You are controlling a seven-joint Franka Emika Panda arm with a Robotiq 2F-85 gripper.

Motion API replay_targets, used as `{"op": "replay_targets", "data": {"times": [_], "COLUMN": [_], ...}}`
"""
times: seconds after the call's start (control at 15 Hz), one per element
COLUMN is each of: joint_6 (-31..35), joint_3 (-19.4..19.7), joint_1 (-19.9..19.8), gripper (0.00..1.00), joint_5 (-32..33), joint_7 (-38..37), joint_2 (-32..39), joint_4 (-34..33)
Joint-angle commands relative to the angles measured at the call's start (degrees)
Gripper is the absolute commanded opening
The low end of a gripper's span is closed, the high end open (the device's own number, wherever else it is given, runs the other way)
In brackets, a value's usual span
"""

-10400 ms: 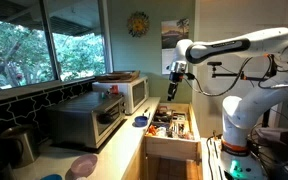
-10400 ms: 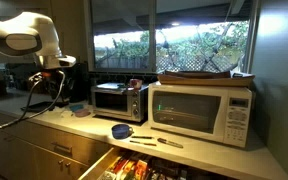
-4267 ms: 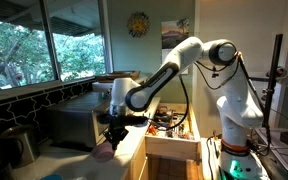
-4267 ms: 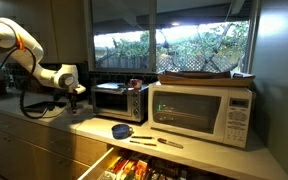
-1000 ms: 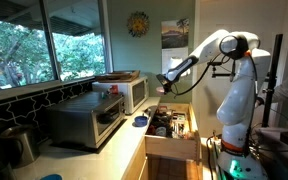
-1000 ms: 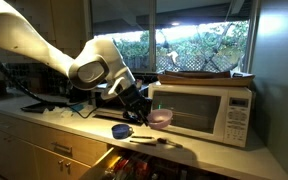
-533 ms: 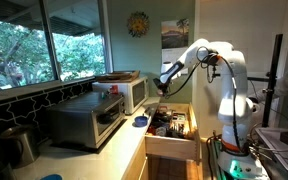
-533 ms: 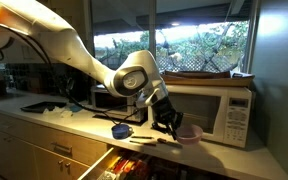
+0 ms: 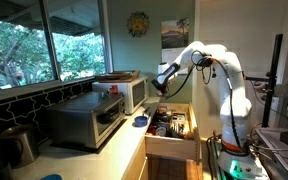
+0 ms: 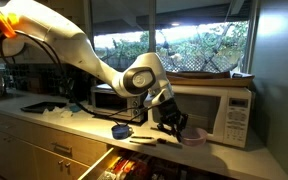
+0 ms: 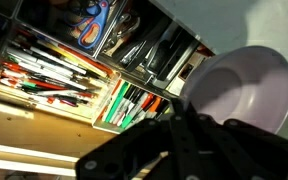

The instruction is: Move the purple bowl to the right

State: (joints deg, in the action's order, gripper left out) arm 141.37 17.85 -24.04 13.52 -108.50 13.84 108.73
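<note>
bowl gripped, low in front of the microwave
your gripper (image 10: 176, 123) is closed on the rim of the bowl (image 10: 192, 135), held low by the microwave (image 10: 212, 108) and well past the blue bowl (image 10: 122, 131). i judge that puts it ready to set down at the right. whether it touches the counter i cannot tell. the bowl looks empty. the open drawer (image 11: 44, 125) below holds pens and utensils in dividers.

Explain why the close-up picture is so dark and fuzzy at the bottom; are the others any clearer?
Wrist view: the gripper sits close to the lens, a dark, out-of-focus mass, while the purple bowl and open drawer are lit and sharper. Both exterior views: bright windows leave the kitchen dim; in an exterior view the bowl looks small and soft.
</note>
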Motion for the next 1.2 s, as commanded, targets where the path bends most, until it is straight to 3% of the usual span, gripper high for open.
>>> {"op": "replay_targets", "data": {"times": [0.0, 0.27, 0.4, 0.47, 0.67, 1.13], "joint_6": [5.4, 4.72, 3.45, 3.44, 4.23, 4.11], "joint_3": [0.71, 3.48, 5.2, 5.75, 5.95, 1.25], "joint_1": [-0.03, -0.76, 1.57, 1.5, 1.96, -2.38], "gripper": [0.01, 0.01, 0.01, 0.04, 0.01, 0.01], "joint_5": [-5.11, -5.1, -5.6, -6.0, -6.14, -23.37], "joint_7": [14.05, 26.02, 23.32, 23.95, 24.09, 37.28], "joint_2": [1.21, 5.88, 4.64, 5.33, 5.85, 15.99], "joint_4": [1.21, -1.42, -0.64, -0.95, -1.43, -12.04]}}
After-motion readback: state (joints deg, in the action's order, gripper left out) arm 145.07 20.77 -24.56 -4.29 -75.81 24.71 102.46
